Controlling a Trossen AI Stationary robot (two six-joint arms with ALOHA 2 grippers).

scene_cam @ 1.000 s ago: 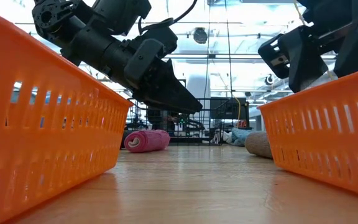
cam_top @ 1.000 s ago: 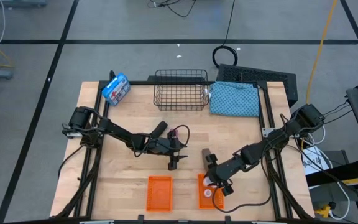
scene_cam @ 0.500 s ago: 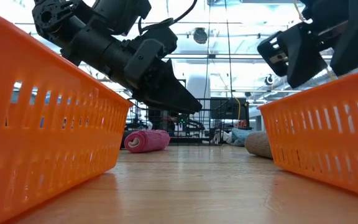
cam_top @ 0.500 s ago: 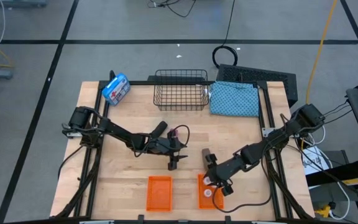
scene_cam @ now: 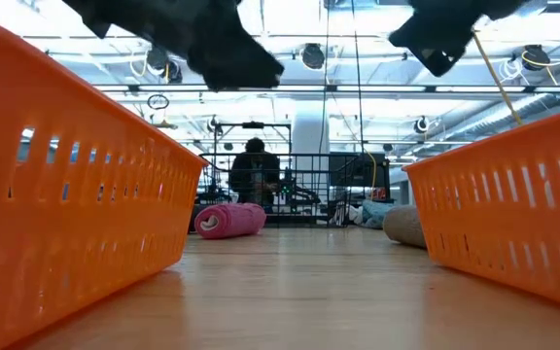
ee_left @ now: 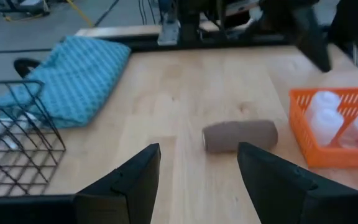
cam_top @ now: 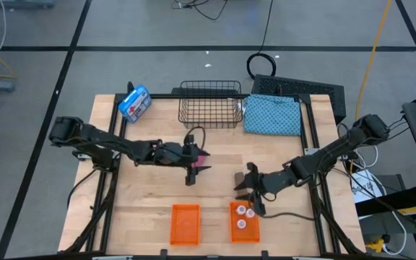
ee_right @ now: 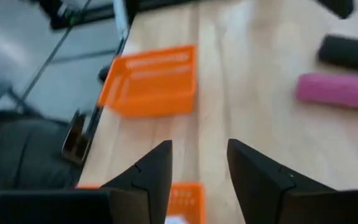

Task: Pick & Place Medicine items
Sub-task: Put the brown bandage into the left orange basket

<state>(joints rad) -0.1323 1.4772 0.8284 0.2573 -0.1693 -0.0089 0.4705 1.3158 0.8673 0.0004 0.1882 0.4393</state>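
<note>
Three white bottles [cam_top: 244,215] lie in the right orange basket [cam_top: 234,230], which also shows in the left wrist view [ee_left: 303,146]. The brown piece [ee_left: 240,135] lies on its side on the table, ahead of my open left gripper [ee_left: 197,152]. In the right wrist view the pink piece [ee_right: 339,91] and the black piece [ee_right: 350,52] lie side by side. My left gripper [cam_top: 193,173] hangs over the table's middle. My right gripper [cam_top: 245,182] is open above the table, just beyond the right basket. Neither holds anything.
An empty orange basket [cam_top: 185,222] sits left of the filled one. A wire basket [cam_top: 209,103], a blue patterned cloth [cam_top: 273,114] and a blue-and-white package [cam_top: 135,102] stand along the far edge. Bare wood lies between the two orange baskets [scene_cam: 299,282].
Both grippers have risen, up to the top edge of the low view. My left gripper has drawn back toward the table's left and far side. My right gripper has left the right basket toward the far edge and rolled, uncovering bottles in that basket.
</note>
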